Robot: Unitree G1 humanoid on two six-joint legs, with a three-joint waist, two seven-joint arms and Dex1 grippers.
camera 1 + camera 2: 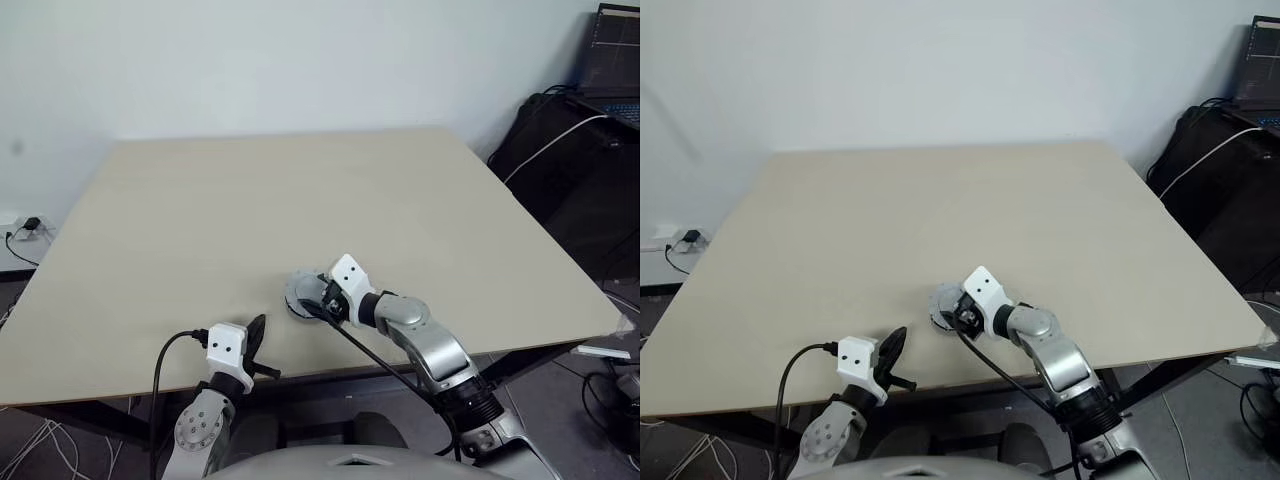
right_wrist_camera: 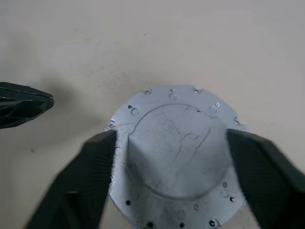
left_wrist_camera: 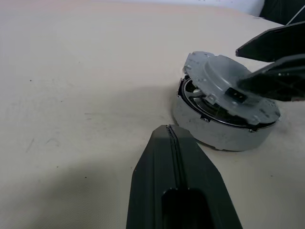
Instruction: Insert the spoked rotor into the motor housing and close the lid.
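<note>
Near the table's front edge: the motor housing (image 3: 224, 131) sits on the table (image 1: 300, 200), a low round grey can, its round axis upright.
Lid: the lid (image 2: 174, 152) lies on top of the motor housing, smooth domed face up, tilted and shifted off centre, so a crescent of the housing's inside shows on one side.
Inside the housing: through that gap, bright metal and a dark rim show; whether this is the spoked rotor cannot be made out.
Hidden: the copper windings are covered; the near edge of the lid is cut off in the right wrist view.
Right gripper: the right gripper (image 2: 171, 162) is over the motor housing, its fingers (image 2: 86, 176) spread wide, one on each side of the lid; contact with the lid's rim cannot be told.
Left gripper: the left gripper (image 3: 171, 143) rests on the table near the motor housing, apart from it, its fingers pressed together, holding nothing.
</note>
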